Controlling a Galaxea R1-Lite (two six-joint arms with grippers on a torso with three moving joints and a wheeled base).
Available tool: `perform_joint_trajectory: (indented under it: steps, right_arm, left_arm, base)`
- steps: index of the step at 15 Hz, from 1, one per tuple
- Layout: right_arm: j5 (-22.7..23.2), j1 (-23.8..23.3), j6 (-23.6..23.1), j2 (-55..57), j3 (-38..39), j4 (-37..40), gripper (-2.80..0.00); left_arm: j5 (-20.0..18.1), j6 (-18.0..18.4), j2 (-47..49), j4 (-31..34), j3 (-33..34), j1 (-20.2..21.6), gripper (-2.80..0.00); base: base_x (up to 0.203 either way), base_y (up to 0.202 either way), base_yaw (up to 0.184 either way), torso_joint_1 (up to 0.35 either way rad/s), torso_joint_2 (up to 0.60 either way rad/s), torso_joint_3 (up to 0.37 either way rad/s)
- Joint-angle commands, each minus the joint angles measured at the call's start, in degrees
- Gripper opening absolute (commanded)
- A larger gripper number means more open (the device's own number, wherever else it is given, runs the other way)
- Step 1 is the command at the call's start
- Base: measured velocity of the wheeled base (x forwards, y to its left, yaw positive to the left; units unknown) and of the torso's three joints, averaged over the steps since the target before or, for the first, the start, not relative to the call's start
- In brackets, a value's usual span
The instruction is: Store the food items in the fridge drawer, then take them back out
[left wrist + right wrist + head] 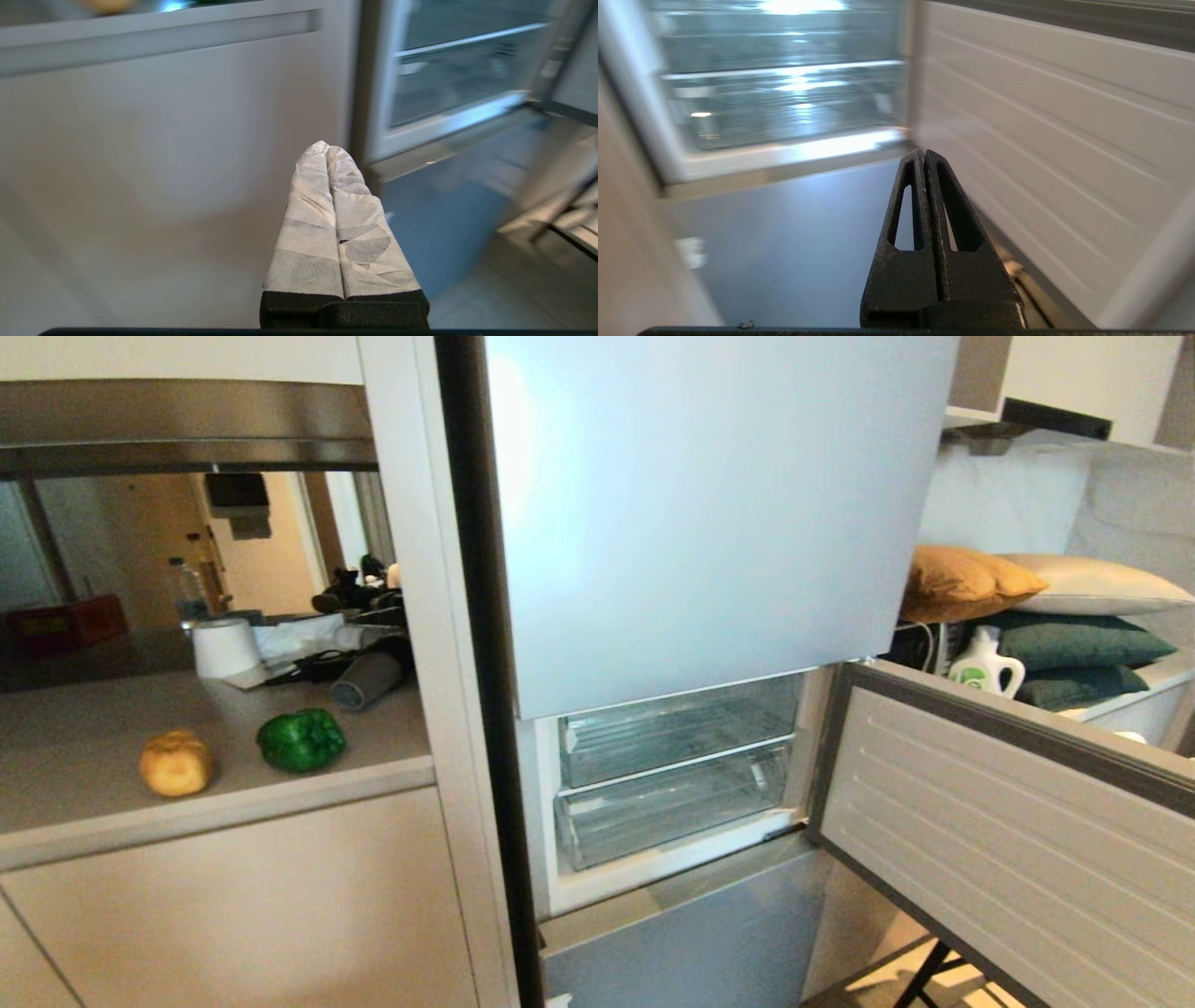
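Observation:
A tan potato (175,763) and a glossy green bell pepper (301,739) lie side by side near the front edge of the counter (84,728), left of the fridge. The fridge's middle compartment stands open. Inside it are two clear ribbed fridge drawers, an upper one (677,728) and a lower one (672,803), both pushed in and empty. Neither arm shows in the head view. My left gripper (325,147), its fingers wrapped in white tape, is shut and empty before the cabinet front under the counter. My right gripper (923,153), black, is shut and empty, low before the fridge's lower door.
The open compartment door (1008,840) swings out to the right, its ribbed inner panel close beside my right gripper. A paper roll (226,647), a grey cup (366,679), a water bottle (189,593) and a red box (65,621) sit behind the food. Cushions (1027,588) and a detergent bottle (985,667) lie right of the fridge.

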Motion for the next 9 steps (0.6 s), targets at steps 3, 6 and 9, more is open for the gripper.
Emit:
perform_joint_trajectory:
  steps: [3, 6, 9]
  right_arm:
    - [0.0, 0.1, 0.0, 0.1, 0.0, 0.0, -2.80]
    - [0.0, 0.1, 0.1, 0.1, 0.0, 0.0, -2.80]
    - [0.1, 0.1, -0.5, 0.1, 0.0, 0.0, -2.80]
  left_arm:
    - [0.0, 0.0, -0.1, 0.0, 0.0, 0.0, -2.80]
    - [0.0, 0.0, -0.1, 0.0, 0.0, 0.0, -2.80]
    - [0.0, 0.0, -0.1, 0.0, 0.0, 0.0, -2.80]
  base:
    - [0.001, 0.009, -0.173, 0.001, 0.00, 0.002]
    - [0.001, 0.007, -0.180, 0.002, 0.00, 0.002]
    - [0.000, 0.007, -0.155, 0.002, 0.00, 0.005]
